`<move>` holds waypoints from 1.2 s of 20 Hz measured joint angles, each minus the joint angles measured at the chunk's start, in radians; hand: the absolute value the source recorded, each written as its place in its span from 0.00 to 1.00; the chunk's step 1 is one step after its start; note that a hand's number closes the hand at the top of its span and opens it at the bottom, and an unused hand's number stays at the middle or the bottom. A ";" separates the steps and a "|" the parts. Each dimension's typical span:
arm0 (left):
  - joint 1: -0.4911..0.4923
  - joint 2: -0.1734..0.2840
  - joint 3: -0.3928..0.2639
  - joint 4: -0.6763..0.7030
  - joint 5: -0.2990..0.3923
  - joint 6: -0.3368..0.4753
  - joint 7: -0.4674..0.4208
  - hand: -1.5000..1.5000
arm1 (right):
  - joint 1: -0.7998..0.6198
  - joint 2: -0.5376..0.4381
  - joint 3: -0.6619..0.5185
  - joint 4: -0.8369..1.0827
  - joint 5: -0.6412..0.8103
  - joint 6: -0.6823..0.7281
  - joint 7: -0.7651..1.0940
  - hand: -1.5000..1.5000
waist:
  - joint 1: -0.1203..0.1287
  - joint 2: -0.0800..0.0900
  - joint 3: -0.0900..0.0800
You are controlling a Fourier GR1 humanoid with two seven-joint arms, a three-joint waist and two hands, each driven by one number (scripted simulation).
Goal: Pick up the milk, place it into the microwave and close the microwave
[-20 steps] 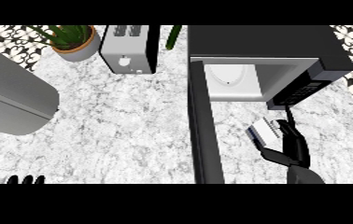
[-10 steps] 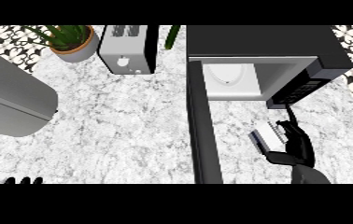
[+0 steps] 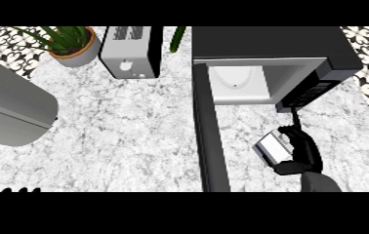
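Note:
The milk carton (image 3: 270, 146), white and grey, lies tilted in my right hand (image 3: 301, 150), whose fingers and thumb curl round it. It hangs over the counter just in front of the black microwave (image 3: 270, 42), a little below its control panel. The microwave's door (image 3: 209, 135) stands open, swung out toward me at the carton's left. Its white inside (image 3: 238, 82) shows with nothing in it. Only the fingertips of my left hand (image 3: 20, 189) show at the view's lower left edge.
A silver toaster (image 3: 130, 52) stands at the back beside a potted plant (image 3: 69, 43). A large grey rounded object (image 3: 22, 108) lies at the left edge. The marble counter (image 3: 122, 130) stretches between them and the open door.
My right hand has drawn back slightly toward me and lower with the milk carton, which now looks more tilted. The door and left hand have not moved.

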 measured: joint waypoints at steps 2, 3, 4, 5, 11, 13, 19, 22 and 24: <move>0.014 0.004 0.010 -0.016 0.011 -0.001 0.006 0.00 | 0.025 0.007 0.027 -0.064 0.003 0.003 0.019 1.00 | -0.004 -0.004 -0.002; 0.023 0.008 0.011 -0.018 0.015 -0.008 0.001 0.00 | 0.042 0.012 0.042 -0.108 0.005 0.002 0.025 1.00 | -0.004 -0.008 -0.004; 0.033 0.009 0.010 -0.014 0.016 -0.014 -0.007 0.00 | 0.058 0.016 0.056 -0.155 0.005 0.001 0.033 1.00 | -0.004 -0.011 -0.006; 0.035 0.010 0.017 -0.018 0.023 -0.014 -0.006 0.00 | 0.083 0.020 0.069 -0.208 0.002 0.004 0.044 1.00 | -0.007 -0.014 -0.008; 0.044 0.011 0.033 -0.018 0.043 -0.025 -0.022 0.00 | 0.234 0.092 0.143 -0.572 -0.052 -0.007 0.213 1.00 | -0.010 -0.018 -0.013; 0.064 0.023 0.061 -0.008 0.074 -0.049 -0.043 0.00 | 0.303 0.116 0.164 -0.699 -0.067 -0.029 0.275 1.00 | -0.006 -0.018 -0.013; 0.061 0.033 0.108 0.007 0.115 -0.075 -0.053 0.00 | 0.425 0.172 0.268 -1.052 -0.093 -0.146 0.491 1.00 | 0.005 -0.013 -0.012; 0.047 0.030 0.129 0.038 0.124 -0.093 -0.069 0.00 | 0.405 0.182 0.306 -1.126 -0.086 -0.220 0.553 1.00 | 0.013 -0.010 -0.011; 0.038 0.034 0.152 0.044 0.137 -0.102 -0.064 0.00 | 0.396 0.186 0.326 -1.160 -0.073 -0.269 0.576 1.00 | 0.016 -0.009 -0.010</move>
